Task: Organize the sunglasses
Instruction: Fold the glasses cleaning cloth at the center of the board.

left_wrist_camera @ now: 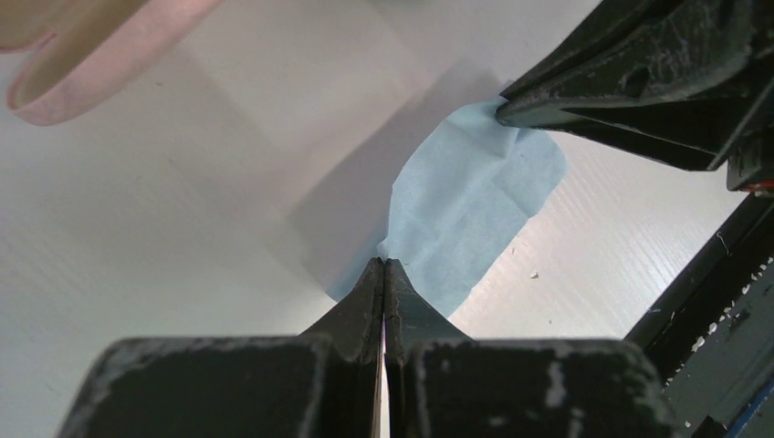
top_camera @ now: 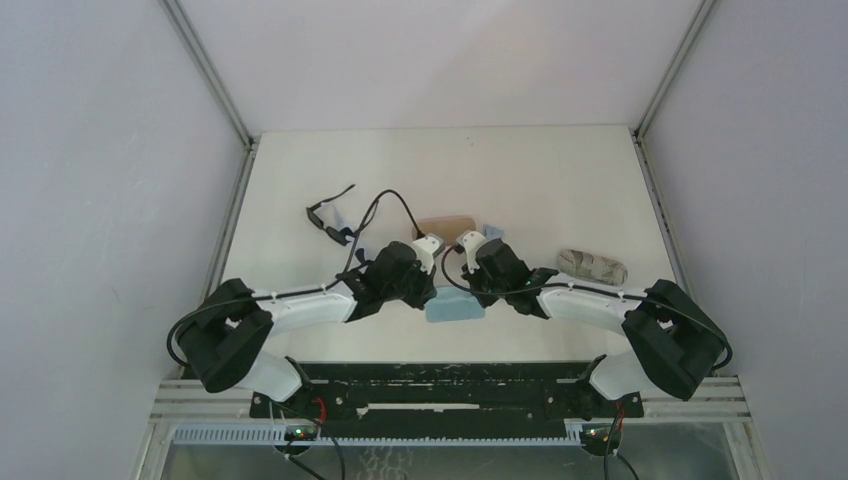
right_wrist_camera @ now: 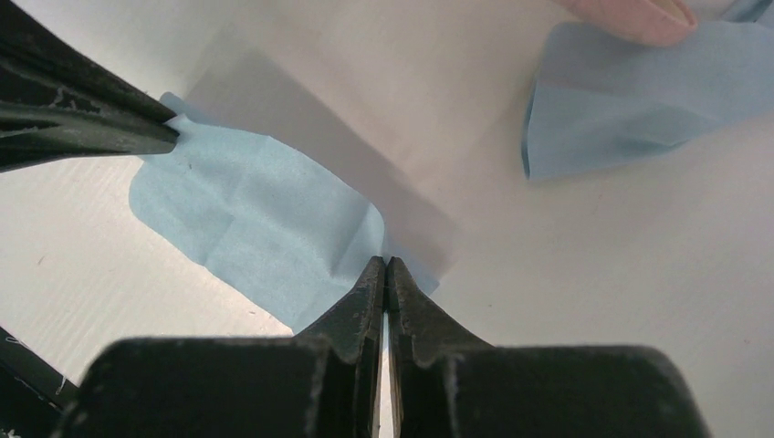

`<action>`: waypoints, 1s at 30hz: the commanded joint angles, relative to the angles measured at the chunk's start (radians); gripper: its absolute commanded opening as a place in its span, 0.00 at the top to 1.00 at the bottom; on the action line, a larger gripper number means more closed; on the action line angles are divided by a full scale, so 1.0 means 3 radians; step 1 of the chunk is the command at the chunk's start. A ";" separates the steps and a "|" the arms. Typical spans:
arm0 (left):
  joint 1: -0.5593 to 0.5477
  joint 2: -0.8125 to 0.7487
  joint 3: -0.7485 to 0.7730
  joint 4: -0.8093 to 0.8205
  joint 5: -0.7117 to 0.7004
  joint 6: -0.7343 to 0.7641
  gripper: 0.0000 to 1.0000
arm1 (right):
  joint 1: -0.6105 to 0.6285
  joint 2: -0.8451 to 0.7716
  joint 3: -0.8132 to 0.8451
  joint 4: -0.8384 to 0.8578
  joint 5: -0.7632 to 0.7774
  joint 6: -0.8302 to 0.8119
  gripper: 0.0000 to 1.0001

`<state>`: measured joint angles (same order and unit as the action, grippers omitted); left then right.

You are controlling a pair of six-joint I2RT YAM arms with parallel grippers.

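From above, we see the black sunglasses [top_camera: 320, 218] lying open on the tabletop [top_camera: 560, 180], far left of centre and close beside the left arm. The left arm [top_camera: 300, 305] and right arm [top_camera: 590, 300] meet over a light-blue cloth [top_camera: 455, 308]. A pink case [top_camera: 445, 224] lies just beyond them, and what looks like a patterned pouch [top_camera: 592, 265] lies to the right. From the left wrist, the left tool [left_wrist_camera: 384, 263] has its jaws pressed together on the cloth's near edge, while the right tool [left_wrist_camera: 511, 109] pinches the opposite corner. From the right wrist, the right tool is likewise clamped on the cloth's edge, and a second cloth [right_wrist_camera: 639, 91] lies beside the case.
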<state>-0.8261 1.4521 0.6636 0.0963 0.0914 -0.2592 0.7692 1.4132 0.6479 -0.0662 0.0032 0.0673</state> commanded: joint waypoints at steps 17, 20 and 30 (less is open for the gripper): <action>-0.0170 -0.0079 -0.0273 0.0270 0.0057 -0.0097 0.95 | 0.0039 -0.0330 -0.0183 -0.0016 -0.0156 0.0299 0.88; -0.0203 -0.0107 -0.0324 0.0266 0.0055 -0.0114 0.95 | 0.0043 -0.0390 -0.0218 -0.0092 -0.0198 0.0358 0.90; -0.0290 -0.0321 -0.0547 0.0276 0.0003 -0.0247 0.81 | 0.0085 -0.0573 -0.0227 -0.0455 -0.0233 0.0570 0.71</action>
<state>-0.9001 1.4090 0.5243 0.1482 0.0921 -0.3042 0.7910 1.2846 0.5808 -0.1623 -0.0540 0.1867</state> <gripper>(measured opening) 0.149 0.264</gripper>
